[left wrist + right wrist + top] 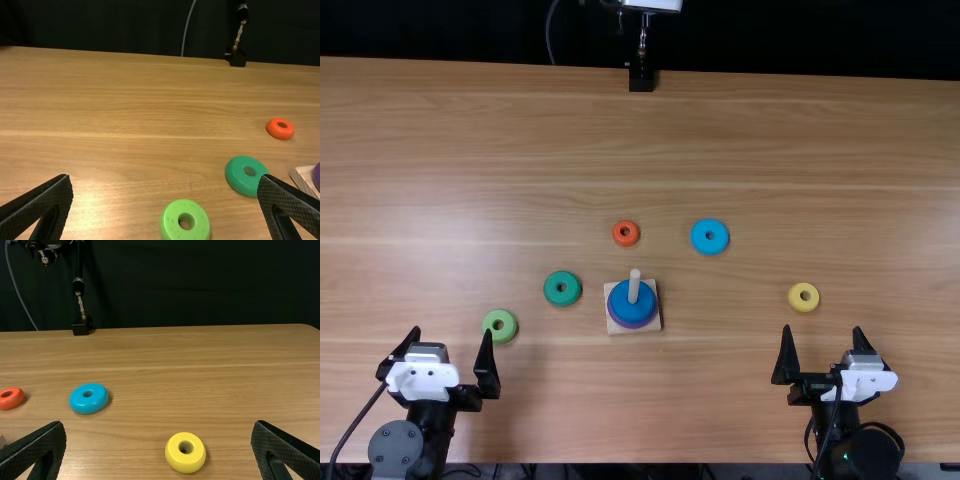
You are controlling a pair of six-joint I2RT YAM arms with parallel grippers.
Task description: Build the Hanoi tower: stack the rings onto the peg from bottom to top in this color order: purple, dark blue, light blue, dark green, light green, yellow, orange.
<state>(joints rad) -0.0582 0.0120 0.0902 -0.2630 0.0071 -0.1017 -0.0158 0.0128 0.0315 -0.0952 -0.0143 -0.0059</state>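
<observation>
Hanoi tower (633, 312): two rings stacked, five loose on the table (880, 180)

Going from left to right in the top view, we count two end effectors, seven rings, one wooden base and one peg. First we see the left end effector (452, 332), its two fingers spread wide. Just beside its inner finger, a little farther up the table, one light green ring (500, 315) lies flat. Beyond and to the right of that we find one dark green ring (562, 300), also flat.

Next comes the single square base (655, 322) with its one upright peg (635, 285). We count two rings around the peg: one purple ring (633, 326) at the bottom and one dark blue ring (630, 303) on top of it, with the peg's tip rising above both. On the far side of the base we see one orange ring (626, 242), flat on the wood. One black mount (641, 80) stands at the table's far edge.

Farther right we have one light blue ring (710, 249), then one yellow ring (804, 307), both lying flat. The yellow one is near the right end effector (823, 329), whose two fingers are likewise wide apart.
</observation>
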